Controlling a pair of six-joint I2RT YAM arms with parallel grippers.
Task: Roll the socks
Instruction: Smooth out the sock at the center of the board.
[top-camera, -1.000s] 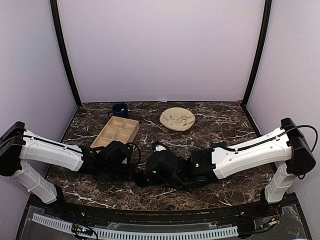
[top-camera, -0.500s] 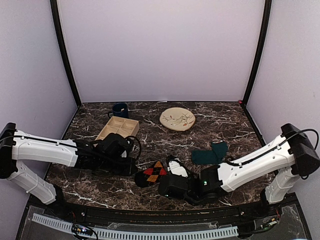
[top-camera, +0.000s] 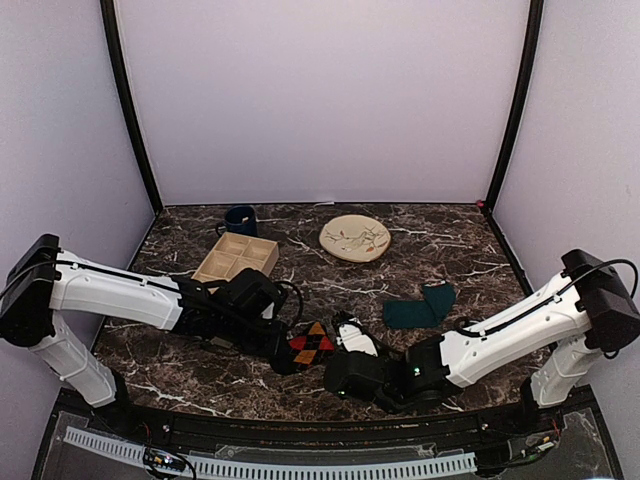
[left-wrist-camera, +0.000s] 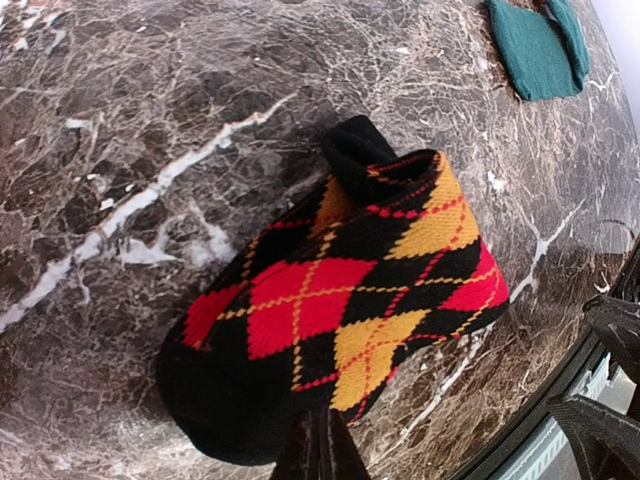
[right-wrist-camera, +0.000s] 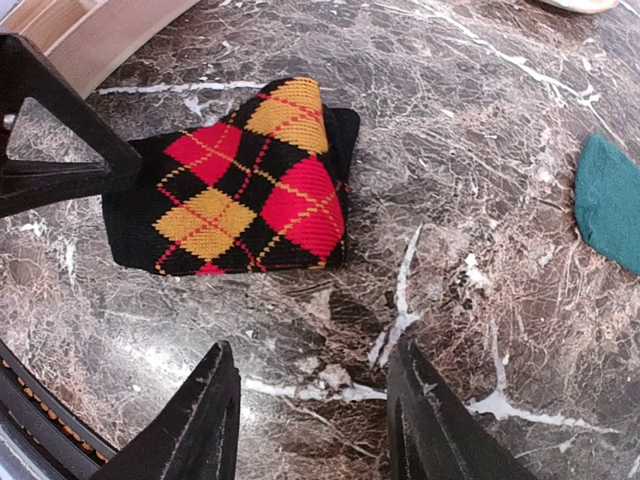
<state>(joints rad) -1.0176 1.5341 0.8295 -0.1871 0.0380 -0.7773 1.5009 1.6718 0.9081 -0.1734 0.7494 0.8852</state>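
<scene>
At front-centre of the marble table (top-camera: 450, 250), the folded argyle sock (top-camera: 312, 343) lies flat w/ the L gripper (left-wrist-camera: 320, 452) pinched closed on its black edge, the R gripper (right-wrist-camera: 310, 415) just beside it, fingers spread & empty, the teal sock (top-camera: 420, 308) apart to the right.

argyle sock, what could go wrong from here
1. The left claw seems to pinch only the edge of the argyle sock, so a pull could slip off or unfold it.
2. The right claw hangs open just short of the sock and close to the left one. Closing in, the two could bump.
3. The fold looks loose, with one end poking out, so it may spring open if released.
</scene>
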